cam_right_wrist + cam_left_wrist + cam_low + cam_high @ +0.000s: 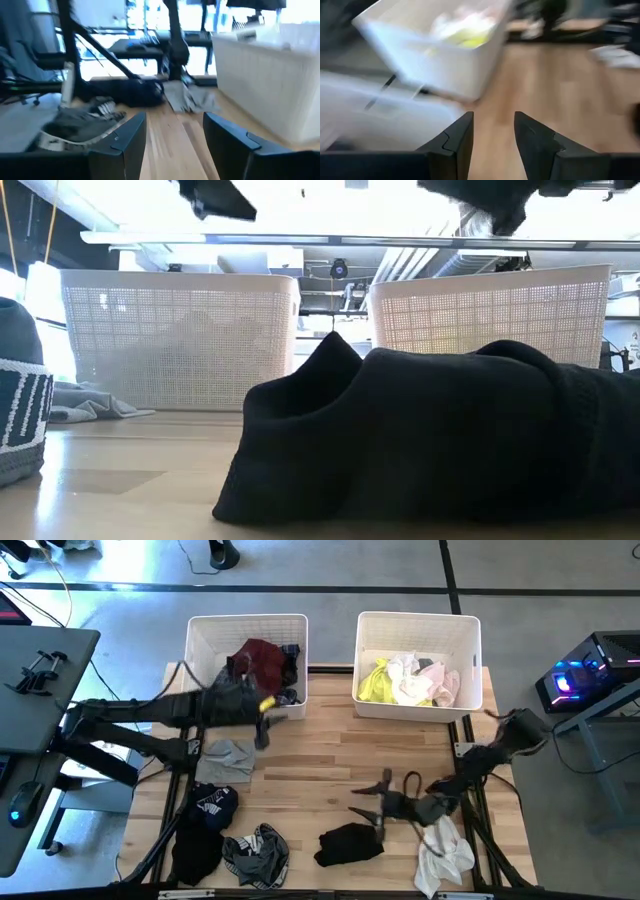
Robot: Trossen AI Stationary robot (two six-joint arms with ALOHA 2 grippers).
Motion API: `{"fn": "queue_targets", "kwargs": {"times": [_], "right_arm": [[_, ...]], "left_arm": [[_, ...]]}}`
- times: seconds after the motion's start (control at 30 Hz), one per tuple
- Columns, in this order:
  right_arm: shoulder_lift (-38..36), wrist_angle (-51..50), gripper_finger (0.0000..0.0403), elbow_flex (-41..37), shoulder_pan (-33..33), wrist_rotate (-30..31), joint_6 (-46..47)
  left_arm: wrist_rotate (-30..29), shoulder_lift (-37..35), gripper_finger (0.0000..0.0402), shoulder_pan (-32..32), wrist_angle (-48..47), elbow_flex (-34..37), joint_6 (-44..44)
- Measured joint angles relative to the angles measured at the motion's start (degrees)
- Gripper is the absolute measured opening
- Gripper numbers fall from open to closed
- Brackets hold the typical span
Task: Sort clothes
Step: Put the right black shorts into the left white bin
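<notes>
Left gripper (262, 726) hovering just in front of the left bin (200, 640), fingers parted, holding nothing. Right gripper (383, 802) hanging well above the table, fingers spread, also empty, above the black garment (350, 843).

Risk, as a judgement: right gripper is sitting close to both the black piece and the white garment (443, 855); a loose pinch could be catching both, mixing darks with lights.

Black garment is lying flat, long axis running left-right across the table, near its front edge.
</notes>
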State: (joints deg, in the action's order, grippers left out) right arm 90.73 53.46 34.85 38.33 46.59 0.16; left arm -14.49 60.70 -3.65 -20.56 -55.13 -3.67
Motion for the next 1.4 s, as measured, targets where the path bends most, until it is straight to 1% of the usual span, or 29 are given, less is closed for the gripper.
{"fn": "queue_targets", "kwargs": {"times": [0.07,0.13,0.23,0.3,0.37,0.43,0.47,0.6,0.67,0.73,0.87,1.0,1.2,1.27,1.4], "right_arm": [[-2.51,-0.51,0.0185,0.41,1.90,1.13,-2.78],[-4.17,-3.40,0.0185,1.85,3.53,1.39,-4.55],[-4.62,-11.42,0.0185,5.10,5.41,0.55,-5.34],[-3.95,-19.34,0.0185,7.28,5.97,-3.63,-3.01],[-2.67,-26.16,0.0185,9.34,5.98,-11.91,2.84],[-0.43,-30.71,0.0185,11.32,5.96,-18.45,9.07],[1.00,-31.90,0.0185,12.38,5.98,-20.38,11.53],[7.85,-37.37,0.0185,16.46,5.98,-22.27,16.33],[11.13,-39.72,0.0185,18.21,5.95,-24.72,15.85],[14.29,-39.86,0.0185,20.06,5.61,-26.80,15.42],[18.44,-40.23,0.0185,23.29,4.48,-25.21,10.35],[19.70,-40.79,0.0185,26.02,2.78,-21.63,11.06],[19.67,-44.61,0.0185,27.42,1.62,-25.79,12.96],[19.66,-44.93,0.0191,27.00,1.68,-25.82,13.87],[19.66,-49.18,0.0207,25.92,1.68,-25.83,16.41]], "left_arm": [[-0.05,1.09,0.0129,5.10,3.14,-0.02,-0.10],[-0.41,2.83,0.0129,9.72,6.56,0.00,-0.05],[-2.12,6.06,0.0129,16.15,10.23,-0.02,-0.85],[-3.41,8.59,0.0129,19.50,11.81,-0.02,-1.80],[-4.83,11.16,0.0129,22.10,12.32,-0.02,-1.92],[-6.55,13.82,0.0129,24.02,13.25,-0.02,-1.07],[-7.34,15.19,0.0129,24.81,13.49,-0.01,-0.45],[-8.71,19.98,0.0129,26.82,18.15,0.00,0.84],[-8.72,21.70,0.0129,27.14,21.19,-0.03,-0.35],[-8.71,22.67,0.0129,27.12,22.33,-0.02,-1.34],[-9.00,23.04,0.0129,27.00,23.45,-0.04,-1.43],[-9.09,22.89,0.0129,26.91,23.41,-0.04,-1.04],[-9.15,22.78,0.0129,26.91,22.86,-0.04,-1.00],[-9.15,22.78,0.0129,26.91,22.86,-0.04,-1.00],[-9.15,22.78,0.0129,26.95,22.87,-0.04,-0.19]]}}
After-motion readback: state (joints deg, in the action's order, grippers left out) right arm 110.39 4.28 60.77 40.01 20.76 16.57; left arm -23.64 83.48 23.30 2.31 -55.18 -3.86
